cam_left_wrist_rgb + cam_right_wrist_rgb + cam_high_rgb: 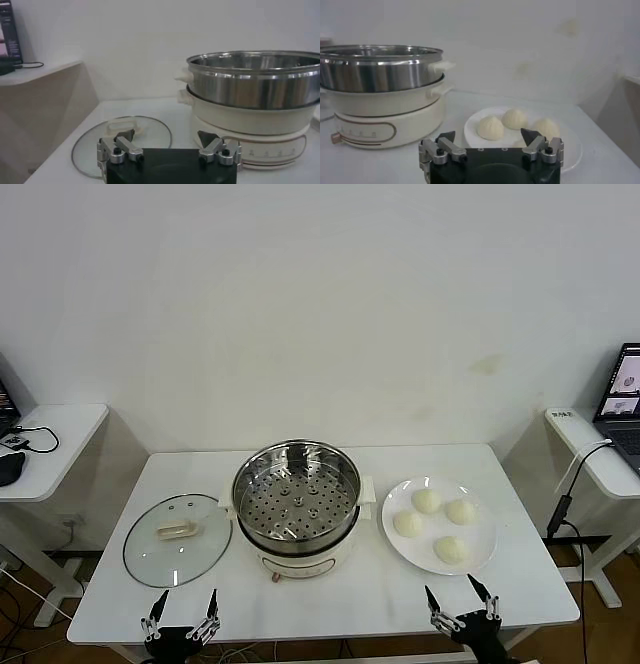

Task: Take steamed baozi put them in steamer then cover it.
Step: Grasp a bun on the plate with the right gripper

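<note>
Baozi [427, 501] sit clustered on the right plate [487, 549], so the right gripper's [460, 601] wide-spread fingers risk nudging neighbours, while the left gripper [183, 611] waits equally wide.

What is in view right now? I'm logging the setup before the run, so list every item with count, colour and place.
buns: four, cream-white, on the plate.
plate: one, white, right of the steamer.
steamer: one, shiny steel on a white base, table centre, tray bare.
lid: one, clear glass, cream handle, flat on the table left of the steamer.
table: one, white.
side desks: two, white, at the left and right edges.
left pincer: open, near table edge before the lid.
right pincer: open, near edge before the plate.
</note>
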